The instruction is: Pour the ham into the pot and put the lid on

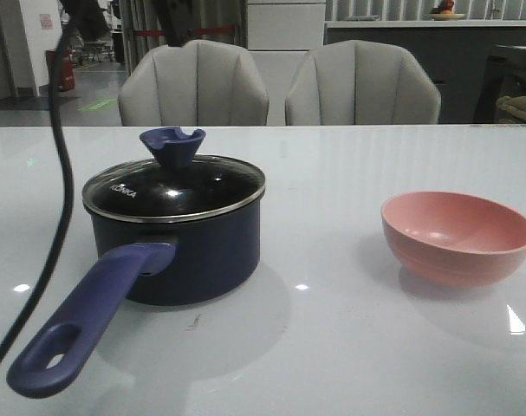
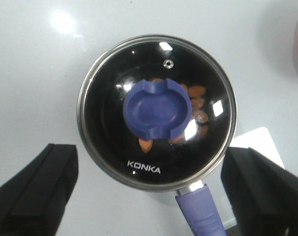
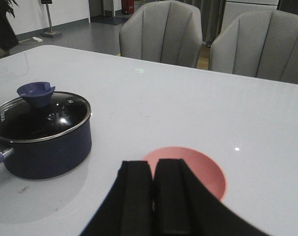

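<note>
One white counter (image 1: 349,173) carries everything, with two grey chairs (image 1: 193,87) behind its far edge. One pot (image 1: 189,251) stands on its left half, its handle (image 1: 81,325) running toward seven o'clock in the front view. One pink bowl (image 1: 457,236) sits well apart at the pot's three o'clock, upright and showing nothing inside.

One lid (image 1: 176,189) lies flat on the pot, rim seated all round, with its blue knob (image 1: 172,145) on top.

The left pincer (image 2: 149,196) hangs above the lid, spread wide, one finger out past each side of the rim, touching nothing and holding nothing. The right pincer (image 3: 153,201) is above the near edge of the bowl (image 3: 198,167), its two fingers pressed together with nothing between them.

The ham (image 2: 198,103) lies inside the pot, seen through the glass around the knob; about six orange-pink pieces show, the exact count unclear under the knob.
</note>
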